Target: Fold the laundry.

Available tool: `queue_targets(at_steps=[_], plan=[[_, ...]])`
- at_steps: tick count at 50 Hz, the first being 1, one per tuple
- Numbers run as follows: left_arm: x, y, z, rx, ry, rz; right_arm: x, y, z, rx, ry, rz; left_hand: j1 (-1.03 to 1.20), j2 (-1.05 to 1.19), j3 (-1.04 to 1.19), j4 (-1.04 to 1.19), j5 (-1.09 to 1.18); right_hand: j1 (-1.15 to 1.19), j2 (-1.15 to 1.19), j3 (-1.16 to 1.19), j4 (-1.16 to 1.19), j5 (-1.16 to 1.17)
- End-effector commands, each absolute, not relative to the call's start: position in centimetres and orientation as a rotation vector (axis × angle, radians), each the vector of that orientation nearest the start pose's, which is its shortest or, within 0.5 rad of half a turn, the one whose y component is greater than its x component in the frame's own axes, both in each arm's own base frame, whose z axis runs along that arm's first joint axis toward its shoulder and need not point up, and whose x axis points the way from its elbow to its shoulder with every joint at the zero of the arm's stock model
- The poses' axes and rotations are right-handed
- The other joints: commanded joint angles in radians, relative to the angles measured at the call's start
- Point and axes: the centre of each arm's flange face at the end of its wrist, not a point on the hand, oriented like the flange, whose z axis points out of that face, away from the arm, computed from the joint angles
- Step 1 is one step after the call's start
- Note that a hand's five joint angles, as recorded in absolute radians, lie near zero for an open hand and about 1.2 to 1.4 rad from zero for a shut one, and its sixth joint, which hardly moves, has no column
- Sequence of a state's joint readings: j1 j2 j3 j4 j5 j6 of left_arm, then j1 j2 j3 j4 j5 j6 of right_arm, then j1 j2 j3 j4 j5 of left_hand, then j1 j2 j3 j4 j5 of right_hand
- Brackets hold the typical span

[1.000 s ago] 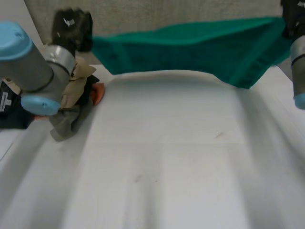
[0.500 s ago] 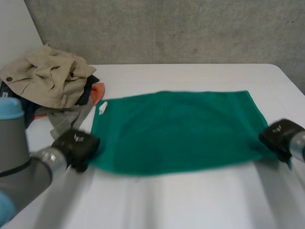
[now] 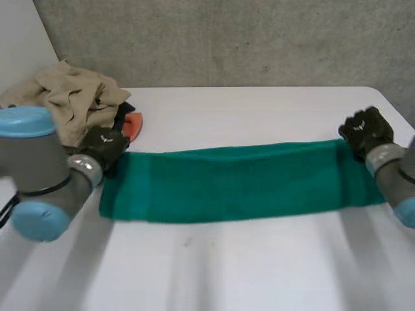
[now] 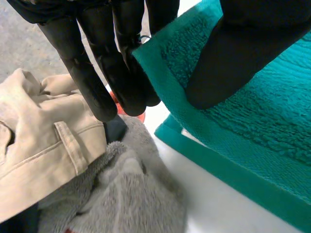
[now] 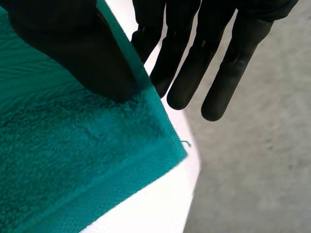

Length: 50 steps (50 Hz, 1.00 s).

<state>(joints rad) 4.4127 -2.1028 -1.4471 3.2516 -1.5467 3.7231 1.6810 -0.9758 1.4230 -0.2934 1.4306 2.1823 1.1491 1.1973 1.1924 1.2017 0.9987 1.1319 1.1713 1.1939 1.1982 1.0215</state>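
Towel (image 3: 240,181) is now a long green strip across the middle of the table (image 3: 259,272). A moment ago it lay flat and open, so fold one looks done. My left hand (image 3: 104,148) pinches its far left corner, my right hand (image 3: 366,131) the far right, thumbs on top. Clothes pile (image 3: 78,100) waits beside my left.
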Motion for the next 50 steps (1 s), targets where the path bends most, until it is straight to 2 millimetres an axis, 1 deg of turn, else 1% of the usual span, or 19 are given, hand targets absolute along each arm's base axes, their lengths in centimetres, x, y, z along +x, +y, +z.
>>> queue_targets(at_steps=[1,3,9,10,11,12,13,14,15,18,19,21,22,26,28,30,34,39,50], plan=[[-25.6,-36.1,15.9,0.937,2.120,-1.766,20.1,-43.6,13.9,-1.533,2.202,-2.415,0.247,0.199,0.204,0.195,0.223,0.264,0.225,0.202,0.198,0.200],[-25.9,-36.8,15.8,0.920,2.108,-1.777,20.3,-44.8,12.7,-1.527,2.203,-2.422,0.247,0.199,0.204,0.195,0.223,0.264,0.225,0.202,0.198,0.200],[-27.2,-38.5,15.6,0.913,2.061,-1.835,21.8,-46.5,11.5,-1.522,2.134,-2.475,0.247,0.199,0.204,0.195,0.223,0.264,0.225,0.202,0.198,0.200],[-27.5,-38.5,15.5,0.918,2.059,-1.839,22.2,-46.7,11.2,-1.512,2.116,-2.487,0.018,-0.030,-0.025,-0.035,-0.006,0.024,-0.015,-0.038,-0.042,-0.040],[-28.2,-38.3,15.4,0.941,2.051,-1.845,22.4,-46.8,11.1,-1.502,2.112,-2.487,-0.917,-0.965,-0.961,-0.970,-0.941,-0.382,-0.422,-0.444,-0.449,-0.446],[-28.7,-38.0,15.4,0.959,2.053,-1.857,22.4,-46.8,10.9,-1.497,2.109,-2.479,-0.975,-1.023,-1.018,-1.027,-0.999,-0.909,-0.949,-0.971,-0.976,-0.974],[-29.1,-37.7,15.4,0.979,2.050,-1.867,22.4,-46.8,10.8,-1.479,2.115,-2.474,-0.826,-0.874,-0.869,-0.879,-0.850,-0.957,-0.997,-1.019,-1.024,-1.021],[-30.0,-37.1,15.5,1.005,2.042,-1.885,22.4,-46.9,11.2,-1.460,2.113,-2.484,-0.975,-1.023,-1.018,-1.027,-0.999,-0.957,-0.997,-1.019,-1.024,-1.021],[-30.3,-36.9,15.6,1.010,2.040,-1.893,22.4,-46.9,11.6,-1.435,2.113,-2.495,-0.975,-1.023,-1.018,-1.027,-0.999,-0.957,-0.997,-1.019,-1.024,-1.021],[-31.1,-36.1,16.6,1.011,2.036,-1.930,21.9,-46.8,15.9,-1.228,2.103,-2.577,-0.975,-1.023,-1.018,-1.027,-0.999,-0.957,-0.997,-1.019,-1.024,-1.021],[-31.1,-35.9,16.9,1.009,2.035,-1.935,21.1,-46.5,17.8,-1.100,2.119,-2.581,-0.975,-1.023,-1.018,-1.027,-0.999,-0.957,-0.997,-1.019,-1.024,-1.021],[-31.0,-35.3,18.8,0.985,2.025,-1.977,20.5,-45.7,19.5,-1.010,2.129,-2.563,-0.975,-1.023,-1.018,-1.027,-0.999,-0.957,-0.997,-1.019,-1.024,-1.021],[-31.0,-34.9,19.3,0.980,2.025,-1.989,19.8,-44.7,21.1,-0.960,2.134,-2.524,-0.975,-1.023,-1.018,-1.027,-0.999,-0.957,-0.997,-1.019,-1.024,-1.021],[-30.4,-33.1,20.9,0.959,2.062,-2.022,17.9,-41.6,23.9,-0.979,2.186,-2.335,-0.975,-1.023,-1.018,-1.027,-0.999,-0.957,-0.997,-1.019,-1.024,-1.021],[-29.9,-32.2,21.6,0.937,2.085,-2.038,16.7,-40.6,23.4,-1.008,2.248,-2.200,-0.975,-1.023,-1.018,-1.027,-0.999,-0.957,-0.997,-1.019,-1.024,-1.021],[-29.6,-31.3,21.8,0.932,2.112,-2.047,15.3,-39.3,22.0,-1.019,2.347,-1.968,-0.975,-1.023,-1.018,-1.027,-0.999,-0.957,-0.997,-1.019,-1.024,-1.021],[-29.5,-30.2,21.4,0.978,2.160,-2.046,14.2,-36.9,19.3,-0.979,2.476,-1.621,-0.975,-1.023,-1.018,-1.027,-0.999,-0.901,-0.940,-0.963,-0.967,-0.965],[-29.6,-29.2,20.4,1.051,2.206,-2.033,13.1,-36.8,17.4,-0.998,2.504,-1.637,-0.975,-1.023,-1.018,-1.027,-0.999,-0.592,-0.632,-0.654,-0.659,-0.656],[-29.6,-29.3,19.6,1.051,2.199,-2.046,12.3,-38.4,12.7,-1.074,2.501,-1.709,-0.975,-1.023,-1.018,-1.027,-0.999,-0.557,-0.596,-0.619,-0.623,-0.621]])
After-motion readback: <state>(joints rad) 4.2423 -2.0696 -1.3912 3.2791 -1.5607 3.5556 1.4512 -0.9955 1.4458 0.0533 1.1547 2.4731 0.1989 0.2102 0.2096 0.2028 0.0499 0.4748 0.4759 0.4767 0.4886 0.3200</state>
